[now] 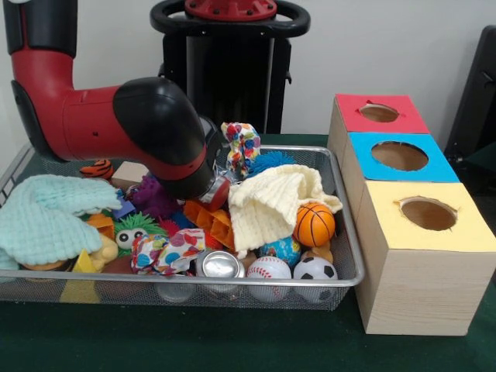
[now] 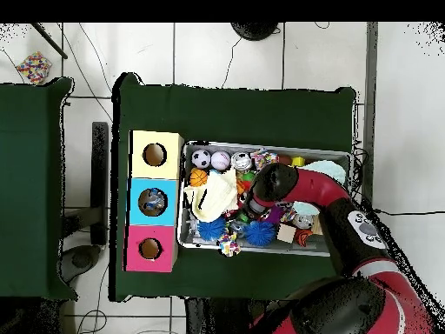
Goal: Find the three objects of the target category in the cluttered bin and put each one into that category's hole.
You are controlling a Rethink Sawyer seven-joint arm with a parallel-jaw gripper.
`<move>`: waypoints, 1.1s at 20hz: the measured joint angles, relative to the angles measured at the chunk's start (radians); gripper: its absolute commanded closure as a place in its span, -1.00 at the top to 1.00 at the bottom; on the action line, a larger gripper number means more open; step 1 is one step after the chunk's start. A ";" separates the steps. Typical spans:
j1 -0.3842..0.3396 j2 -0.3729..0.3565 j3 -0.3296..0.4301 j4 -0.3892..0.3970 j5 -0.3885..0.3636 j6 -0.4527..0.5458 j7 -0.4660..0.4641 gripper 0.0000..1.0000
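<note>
The silver wire-mesh bin point(image 1: 350, 232) is packed with toys and cloths; it also shows in the overhead view point(image 2: 261, 145). My arm reaches down into its middle. My gripper point(image 1: 218, 191) is low among the clutter, between a purple spiky toy point(image 1: 153, 198) and a cream knitted cloth point(image 1: 271, 201), and mostly hidden by the black wrist. In the overhead view it point(image 2: 257, 202) sits beside the cream cloth point(image 2: 211, 196). To the bin's right stand three boxes with round holes: red point(image 1: 380, 113), blue point(image 1: 399, 156) and yellow point(image 1: 428, 214).
A basketball point(image 1: 314, 223), baseball point(image 1: 269, 269), soccer ball point(image 1: 315, 269) and silver can point(image 1: 219, 265) lie at the front. A mint cloth point(image 1: 46, 213) covers the left. A patterned cloth point(image 1: 242, 143) and blue spiky ball point(image 1: 271, 161) are at the back.
</note>
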 measured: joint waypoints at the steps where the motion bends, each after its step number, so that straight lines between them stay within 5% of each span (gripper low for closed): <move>1: 0.000 0.000 0.000 0.003 0.000 0.001 0.000 -1.00; 22: -0.007 -0.019 0.001 0.028 0.006 0.001 0.000 -1.00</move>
